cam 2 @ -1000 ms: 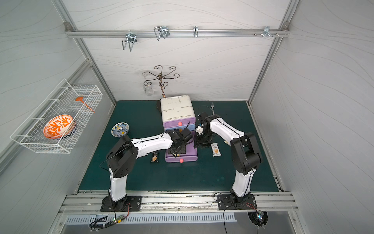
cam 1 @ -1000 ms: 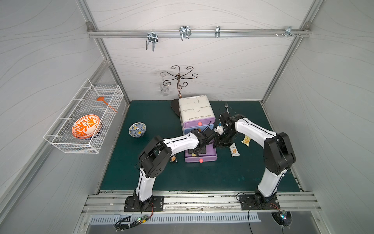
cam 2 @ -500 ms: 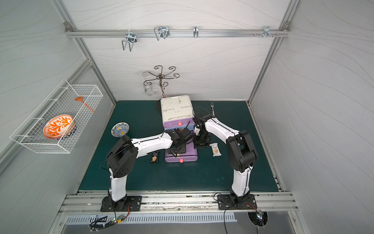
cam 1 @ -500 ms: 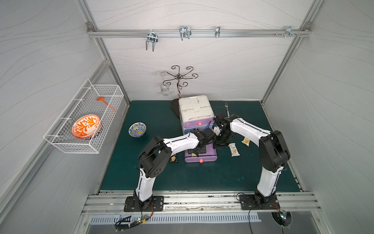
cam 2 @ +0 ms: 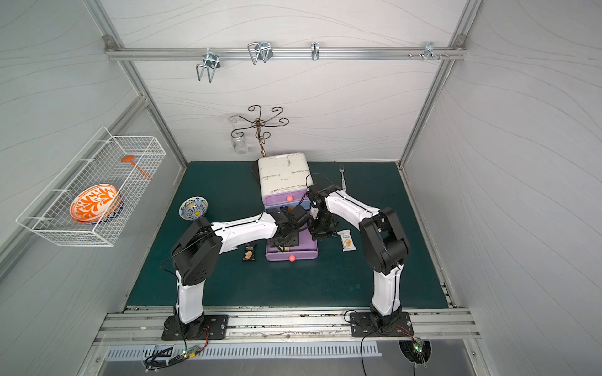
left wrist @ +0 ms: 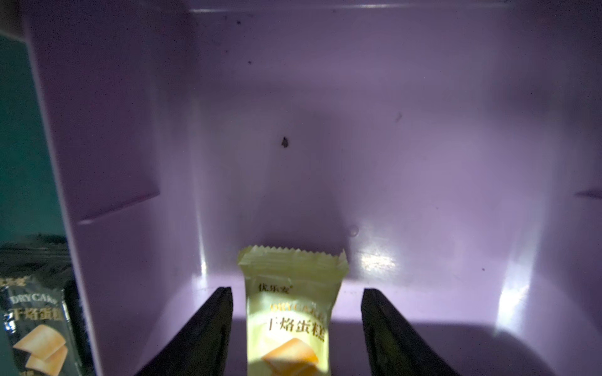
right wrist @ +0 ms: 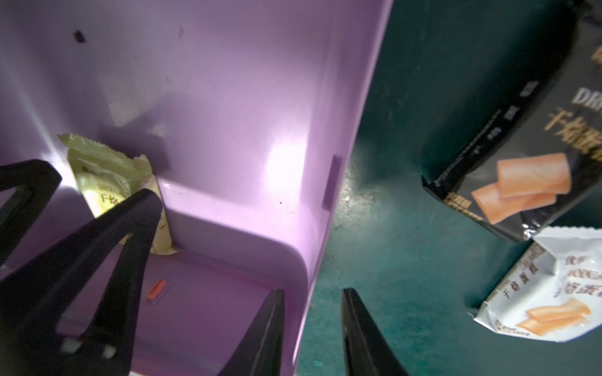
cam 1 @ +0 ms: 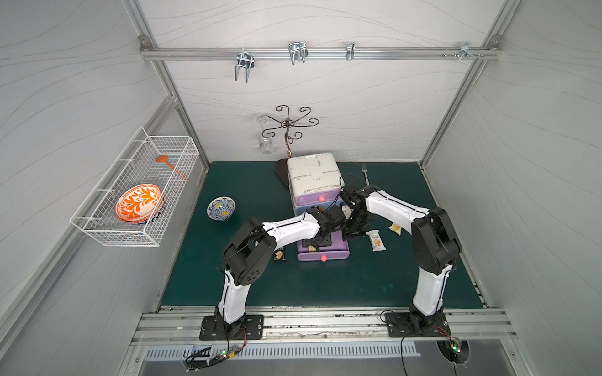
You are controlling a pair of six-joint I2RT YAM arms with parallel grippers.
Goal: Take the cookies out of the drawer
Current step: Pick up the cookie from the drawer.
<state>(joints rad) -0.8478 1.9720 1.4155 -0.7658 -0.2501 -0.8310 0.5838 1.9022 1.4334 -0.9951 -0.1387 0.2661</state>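
While the left tool [left wrist: 296, 291] stands open around a pale yellow cookie packet [left wrist: 290, 312] inside the drawer [left wrist: 423, 162], the right tool [right wrist: 312, 293], narrowly open, straddles its side wall; a black packet [right wrist: 521, 156] and a white packet [right wrist: 553, 286] lie on the bench [right wrist: 407, 228].

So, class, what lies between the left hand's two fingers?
A pale yellow cookie packet, lying in the purple drawer with gaps to both fingers, as the left wrist view shows.
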